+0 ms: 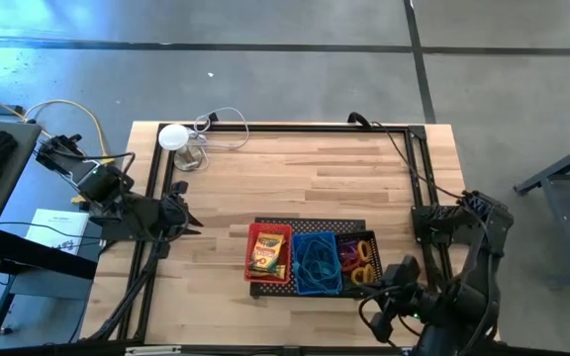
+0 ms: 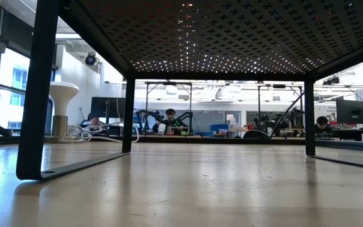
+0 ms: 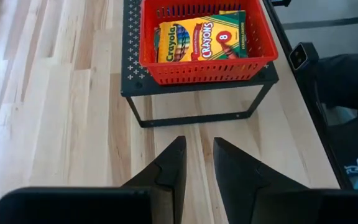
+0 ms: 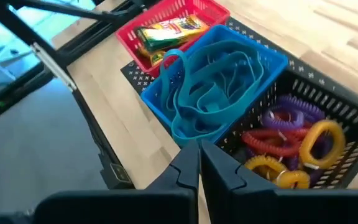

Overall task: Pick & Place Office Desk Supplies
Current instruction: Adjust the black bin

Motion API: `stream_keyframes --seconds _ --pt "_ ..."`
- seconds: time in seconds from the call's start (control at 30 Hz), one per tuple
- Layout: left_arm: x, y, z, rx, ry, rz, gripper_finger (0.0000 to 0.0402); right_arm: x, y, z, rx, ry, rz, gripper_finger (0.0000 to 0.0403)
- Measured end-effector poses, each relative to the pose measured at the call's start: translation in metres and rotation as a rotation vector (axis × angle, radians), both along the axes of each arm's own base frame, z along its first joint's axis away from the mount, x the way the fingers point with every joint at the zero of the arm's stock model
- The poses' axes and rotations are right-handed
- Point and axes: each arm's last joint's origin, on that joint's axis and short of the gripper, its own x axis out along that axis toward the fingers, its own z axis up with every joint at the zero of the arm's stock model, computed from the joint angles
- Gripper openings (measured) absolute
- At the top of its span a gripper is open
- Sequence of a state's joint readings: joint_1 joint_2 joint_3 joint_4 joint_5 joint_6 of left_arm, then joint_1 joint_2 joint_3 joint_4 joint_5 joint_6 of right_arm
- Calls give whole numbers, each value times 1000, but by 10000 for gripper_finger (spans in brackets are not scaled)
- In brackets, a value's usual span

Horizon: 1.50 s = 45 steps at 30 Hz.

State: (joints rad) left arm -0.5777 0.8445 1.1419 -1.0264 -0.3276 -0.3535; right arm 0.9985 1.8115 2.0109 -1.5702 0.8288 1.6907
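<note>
The wooden surface (image 1: 295,188) carries a black perforated tray (image 1: 310,225) near its front edge, raised on legs. On it sit three mesh baskets side by side: a red basket (image 1: 269,253) holding a yellow crayon box (image 3: 201,40), a blue basket (image 1: 317,263) of blue bands (image 4: 216,93), and a black basket (image 1: 358,259) of coiled loops (image 4: 291,137). The left gripper (image 3: 197,163) waits near the left edge, fingers narrowly parted, empty, facing the red basket. The right gripper (image 4: 199,163) hangs at the front right corner, fingers closed on nothing, just beside the black basket.
</note>
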Motion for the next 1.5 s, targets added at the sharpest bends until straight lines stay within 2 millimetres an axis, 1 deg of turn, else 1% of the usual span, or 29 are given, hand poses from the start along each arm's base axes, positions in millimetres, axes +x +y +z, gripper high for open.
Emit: stream_keyframes --seconds 0.1,0.2,0.27,0.33,0.4,0.5,0.57,0.63,0.7,0.8,0.87,0.93,1.1,1.27,1.5 --pt "1 -1 -1 -3 5 5 74 -3 -5 6 -32 9 48 2" --pt "2 -1 -1 -1 7 5 74 -11 -13 18 -55 6 101 2" --pt "2 -1 -1 12 3 4 74 -18 -22 22 -89 -3 133 2" --pt "2 0 0 35 -11 16 74 -27 -34 22 -124 -6 144 2" --pt "2 1 0 49 -20 31 74 -37 -50 13 -138 22 142 2" --pt "2 1 0 54 -24 39 74 -58 -80 -3 -51 102 94 2" --pt "2 1 0 55 -24 38 74 -70 -98 -14 20 122 29 2" --pt "2 1 0 55 -24 38 74 -79 -111 -24 77 119 -44 2" --pt "2 1 0 55 -24 38 74 -84 -119 -36 155 129 -141 2" --pt "2 1 0 60 -23 36 74 -88 -118 -57 271 217 -255 2" --pt "2 1 0 67 -24 36 74 -85 -113 -69 290 247 -257 2" --pt "3 1 0 89 -32 36 74 -81 -108 -76 299 245 -259 2" --pt "5 1 2 104 -69 55 74 -72 -103 -85 279 269 -291 2" --pt "6 0 3 100 -75 55 74 -64 -97 -92 306 330 -300 2" --pt "6 0 2 98 -74 57 74 -45 -91 -93 332 271 -197 2"
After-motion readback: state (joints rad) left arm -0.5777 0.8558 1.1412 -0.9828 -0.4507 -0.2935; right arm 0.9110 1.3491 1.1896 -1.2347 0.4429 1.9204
